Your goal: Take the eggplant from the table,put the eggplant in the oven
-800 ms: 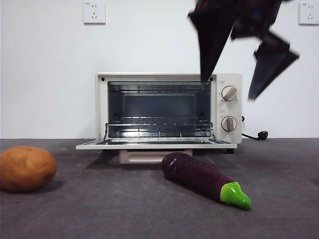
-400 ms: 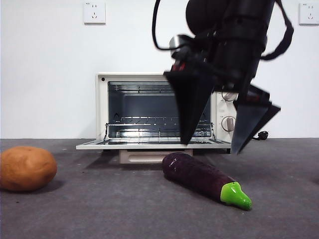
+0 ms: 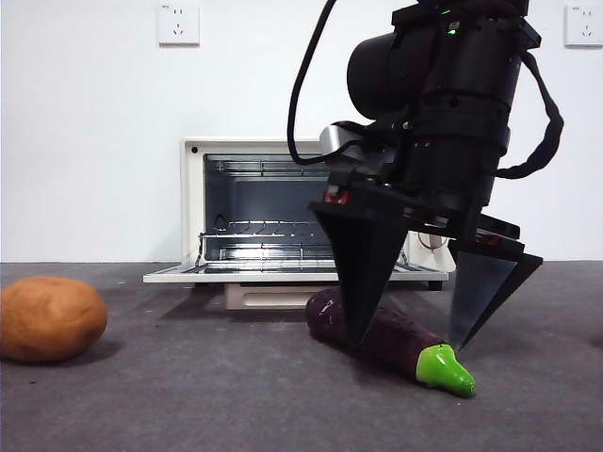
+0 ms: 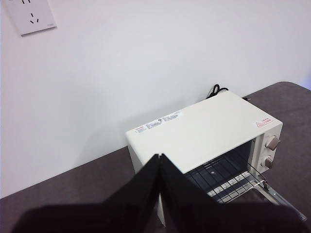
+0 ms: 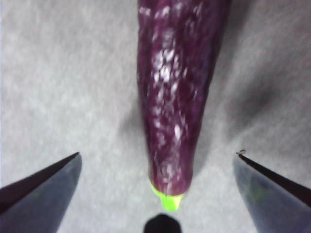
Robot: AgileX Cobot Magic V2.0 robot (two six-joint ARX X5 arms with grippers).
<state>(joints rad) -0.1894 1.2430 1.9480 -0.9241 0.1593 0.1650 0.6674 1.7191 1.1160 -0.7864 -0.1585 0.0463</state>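
Right end effector (image 3: 407, 347) is spread wide, gripping nothing, straddling the dark purple toy eggplant w/ lime-green stem cap (image 3: 382, 337), which lies on the dark grey felt worktop (image 3: 188, 395) just in front of the cream-white toaster oven (image 3: 311, 212), door down.

Risk: glossy, tapered body; closing near the narrow stem end could squirt it out or roll it.

Right wrist view shows eggplant (image 5: 180, 92) centred btwn jaws; front view doesn't. Left end effector (image 4: 160, 194), clenched shut, waits above oven (image 4: 204, 136).
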